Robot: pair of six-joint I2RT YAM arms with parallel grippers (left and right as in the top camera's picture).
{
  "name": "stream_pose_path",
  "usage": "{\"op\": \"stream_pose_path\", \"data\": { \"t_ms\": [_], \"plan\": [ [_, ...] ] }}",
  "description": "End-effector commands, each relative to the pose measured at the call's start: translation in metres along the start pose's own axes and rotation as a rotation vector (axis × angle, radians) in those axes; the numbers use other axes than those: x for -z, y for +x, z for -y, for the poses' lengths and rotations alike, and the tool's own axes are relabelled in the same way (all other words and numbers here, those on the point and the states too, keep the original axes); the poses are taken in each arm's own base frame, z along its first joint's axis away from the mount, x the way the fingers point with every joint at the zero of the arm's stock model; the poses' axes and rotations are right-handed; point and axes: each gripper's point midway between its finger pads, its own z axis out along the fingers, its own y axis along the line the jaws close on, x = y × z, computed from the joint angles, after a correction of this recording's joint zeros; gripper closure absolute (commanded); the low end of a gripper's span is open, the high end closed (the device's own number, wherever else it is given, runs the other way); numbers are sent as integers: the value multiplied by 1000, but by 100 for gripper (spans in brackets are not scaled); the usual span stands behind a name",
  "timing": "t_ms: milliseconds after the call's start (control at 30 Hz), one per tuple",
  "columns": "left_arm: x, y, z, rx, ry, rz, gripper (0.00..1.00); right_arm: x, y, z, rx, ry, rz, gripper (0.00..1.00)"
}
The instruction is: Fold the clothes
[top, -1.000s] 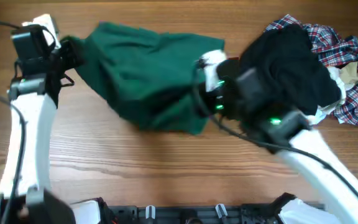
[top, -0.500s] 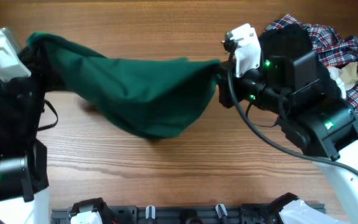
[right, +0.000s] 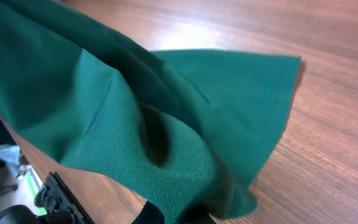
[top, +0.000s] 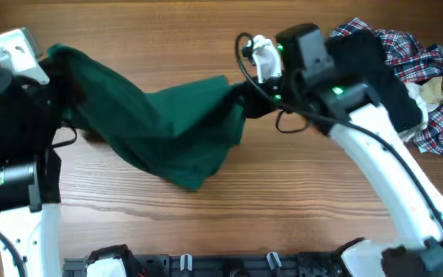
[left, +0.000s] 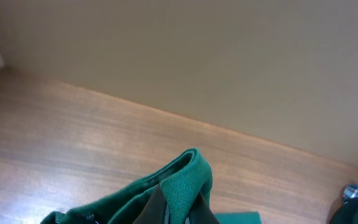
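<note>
Two robot arms stand at the near edge of a wooden surface (top: 283, 223), one on each side. Stretched between them is one dark green garment (top: 168, 131), held up at both ends and sagging in the middle. Its lowest fold droops toward the near middle of the surface, and whether it touches the wood cannot be told.

The left tool (top: 58, 61) is closed on the garment's left end. In the left wrist view, dark fingers (left: 160, 208) pinch a folded green edge (left: 188, 177). The right tool (top: 241, 98) is closed on the garment's right end. In the right wrist view, the cloth (right: 135, 106) bunches at the tool (right: 179, 218) and fans out over the wood.

Half a second ago the garment was pulled wider and flatter. The right tool has since moved leftward, so the span is shorter and the cloth hangs in deeper folds with a diagonal crease. The left tool sits almost where it was.

Farther back on the right lies a heap: one black garment (top: 368, 61) resting partly over one red, blue and white plaid shirt (top: 433, 58). Neither has shifted.
</note>
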Motion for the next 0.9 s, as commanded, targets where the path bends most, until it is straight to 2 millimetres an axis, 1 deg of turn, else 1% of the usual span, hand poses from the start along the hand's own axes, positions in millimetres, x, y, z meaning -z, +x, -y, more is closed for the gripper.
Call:
{"op": "stream_pose_path", "data": {
  "t_ms": [0, 133, 200, 233, 333, 433, 533, 567, 700, 733, 867],
  "plan": [
    [-10, 0, -1, 12, -1, -18, 96, -31, 2, 5, -30, -54, -57, 96],
    [-24, 10, -6, 19, -11, -61, 96, -66, 7, 11, -56, -115, -111, 96],
    [-31, 16, -8, 22, -16, -83, 96, -86, 13, 15, -76, -147, -147, 96],
    [-35, 19, -9, 23, -19, -95, 96, -96, 18, 21, -90, -146, -172, 96],
    [-40, 23, -11, 26, -23, -111, 96, -111, 28, 29, -113, -143, -212, 95],
    [-43, 25, -12, 27, -25, -119, 96, -120, 40, 30, -130, -152, -249, 89],
    [-44, 25, -12, 27, -24, -117, 96, -132, 56, 27, -124, -160, -274, 84],
    [-44, 24, -12, 27, -24, -116, 96, -138, 63, 24, -135, -162, -278, 81],
    [-44, 24, -12, 27, -24, -116, 96, -155, 78, 20, -162, -163, -272, 76],
    [-44, 24, -12, 27, -24, -116, 96, -160, 81, 22, -177, -147, -267, 74],
    [-45, 25, -12, 27, -24, -118, 96, -180, 98, 34, -232, -77, -229, 73]
  ]
}}
